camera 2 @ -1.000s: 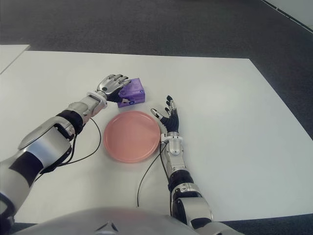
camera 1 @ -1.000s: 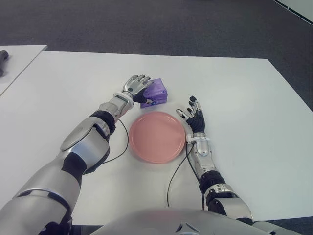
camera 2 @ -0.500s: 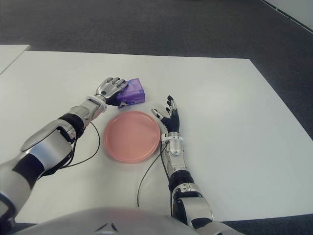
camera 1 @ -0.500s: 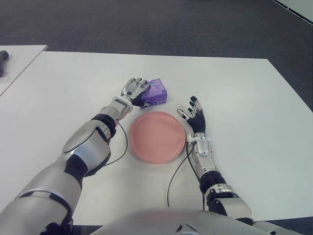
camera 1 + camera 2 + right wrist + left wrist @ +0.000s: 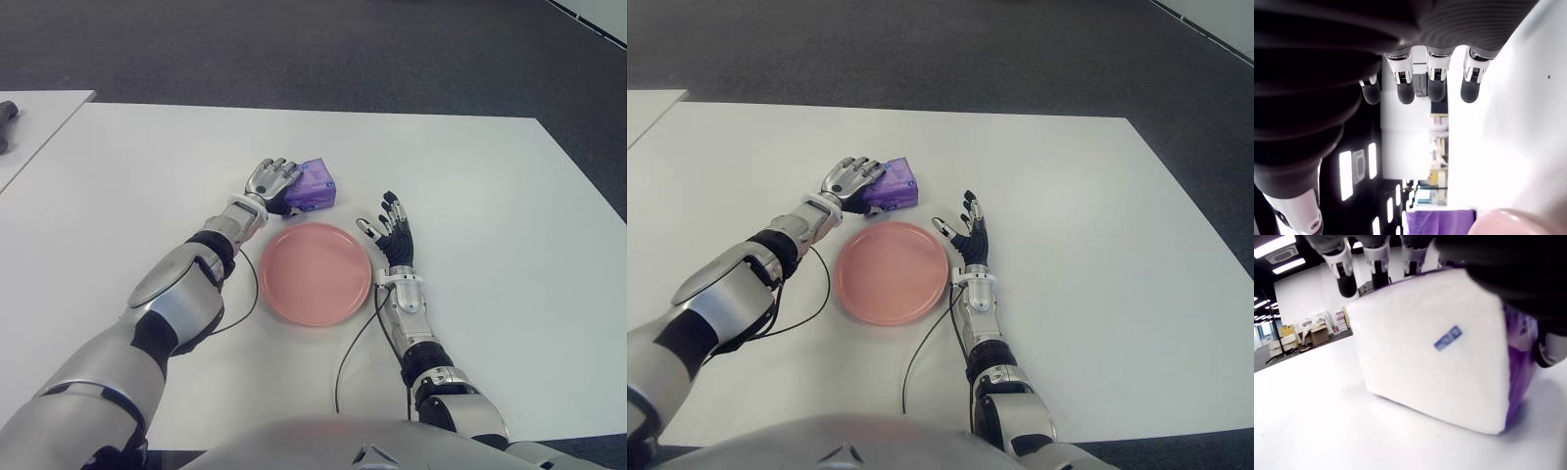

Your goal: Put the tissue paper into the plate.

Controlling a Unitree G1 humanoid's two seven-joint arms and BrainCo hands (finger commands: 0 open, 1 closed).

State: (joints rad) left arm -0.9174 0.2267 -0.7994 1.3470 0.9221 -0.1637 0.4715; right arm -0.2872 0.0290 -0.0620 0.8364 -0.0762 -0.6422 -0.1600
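White table (image 5: 509, 225) fills my view, with dark carpet beyond it. On it I see the pink plate (image 5: 315, 273), holding nothing. Just behind its far rim sits the purple tissue pack (image 5: 313, 185), a small blue label I can't read on its white face. My left hand (image 5: 271, 182) is open at the pack's left side. My right hand (image 5: 390, 233), fingers spread, holds nothing beside the plate's right edge.

A white table (image 5: 490, 196) stands on dark grey carpet (image 5: 294, 49). A second white table (image 5: 34, 113) adjoins its left edge, carrying a dark object (image 5: 6, 116).
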